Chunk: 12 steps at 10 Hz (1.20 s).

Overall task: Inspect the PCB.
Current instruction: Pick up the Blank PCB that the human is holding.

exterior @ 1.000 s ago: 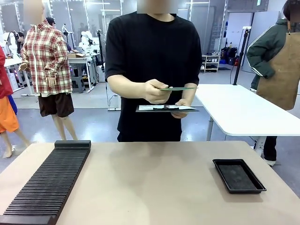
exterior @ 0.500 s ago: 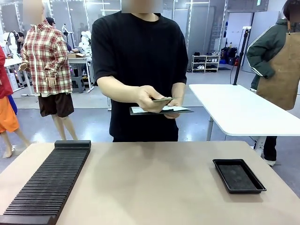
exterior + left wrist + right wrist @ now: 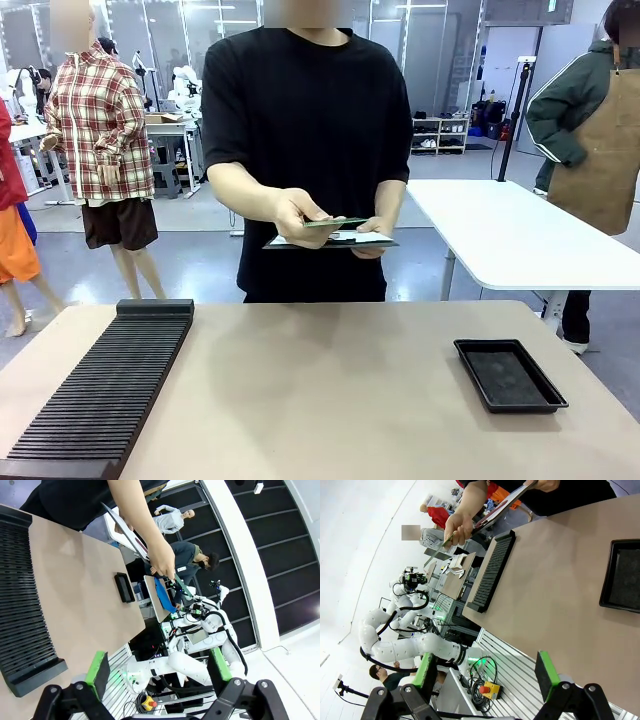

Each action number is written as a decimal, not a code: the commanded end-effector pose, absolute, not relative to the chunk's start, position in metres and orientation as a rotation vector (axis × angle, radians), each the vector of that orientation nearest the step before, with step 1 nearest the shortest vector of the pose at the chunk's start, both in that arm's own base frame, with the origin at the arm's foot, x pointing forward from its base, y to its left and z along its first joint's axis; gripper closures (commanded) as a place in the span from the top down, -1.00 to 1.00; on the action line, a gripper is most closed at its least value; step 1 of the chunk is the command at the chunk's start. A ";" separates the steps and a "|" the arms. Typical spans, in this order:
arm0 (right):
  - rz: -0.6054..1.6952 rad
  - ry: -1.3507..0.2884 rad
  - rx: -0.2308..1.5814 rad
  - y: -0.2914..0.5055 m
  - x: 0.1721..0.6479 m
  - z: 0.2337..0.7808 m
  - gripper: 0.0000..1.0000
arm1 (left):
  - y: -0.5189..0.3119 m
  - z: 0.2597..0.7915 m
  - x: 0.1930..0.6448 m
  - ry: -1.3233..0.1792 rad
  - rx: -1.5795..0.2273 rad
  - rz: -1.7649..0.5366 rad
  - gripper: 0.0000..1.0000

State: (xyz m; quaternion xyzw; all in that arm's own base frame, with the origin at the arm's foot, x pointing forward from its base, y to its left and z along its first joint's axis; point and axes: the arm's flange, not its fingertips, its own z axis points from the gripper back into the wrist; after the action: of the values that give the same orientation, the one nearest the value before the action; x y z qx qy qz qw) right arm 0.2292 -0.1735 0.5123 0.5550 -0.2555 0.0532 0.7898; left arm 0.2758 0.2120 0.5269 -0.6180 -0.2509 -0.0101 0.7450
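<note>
PCB (image 3: 338,221) is held level just above the clipboard (image 3: 300,243), pinched at one edge in the person's right hand (image 3: 303,217), likely so its face lies clear for checking against the clipboard's paper (image 3: 345,236).

The PCB (image 3: 336,221) was green. The clipboard (image 3: 318,245) was dark, and the paper (image 3: 350,237) on it was white. The person's shirt (image 3: 300,110) was plain black, with no print. The counter (image 3: 330,400) was an even pale beige. The tray (image 3: 510,375) was matt black. The slotted rack (image 3: 105,385) was black too, ribbed in close, even lines. The left pincer (image 3: 159,670) and the right pincer (image 3: 485,674) were black with bright green pads (image 3: 98,669). The side table (image 3: 520,235) was white.
</note>
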 end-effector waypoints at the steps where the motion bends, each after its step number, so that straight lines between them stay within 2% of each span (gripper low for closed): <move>1: 0.117 -0.557 1.198 -0.174 0.228 0.513 1.00 | 0.210 0.528 0.274 -0.553 -1.354 -0.035 1.00; 8: 0.114 -0.550 1.195 -0.173 0.229 0.512 1.00 | 0.210 0.528 0.274 -0.553 -1.354 -0.035 1.00; 10: 0.041 -0.439 1.307 -0.158 0.233 0.586 1.00 | 0.210 0.528 0.274 -0.553 -1.354 -0.035 1.00; 12: -0.051 -0.283 1.390 -0.140 0.249 0.633 1.00 | 0.210 0.528 0.274 -0.553 -1.354 -0.035 1.00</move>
State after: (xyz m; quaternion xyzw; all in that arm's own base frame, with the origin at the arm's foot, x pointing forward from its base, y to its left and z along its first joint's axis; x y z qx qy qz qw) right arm 0.2366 -0.1465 0.6076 0.6214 -0.1734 0.0197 0.7638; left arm 0.2758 0.2120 0.5269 -0.6181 -0.2510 -0.0102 0.7449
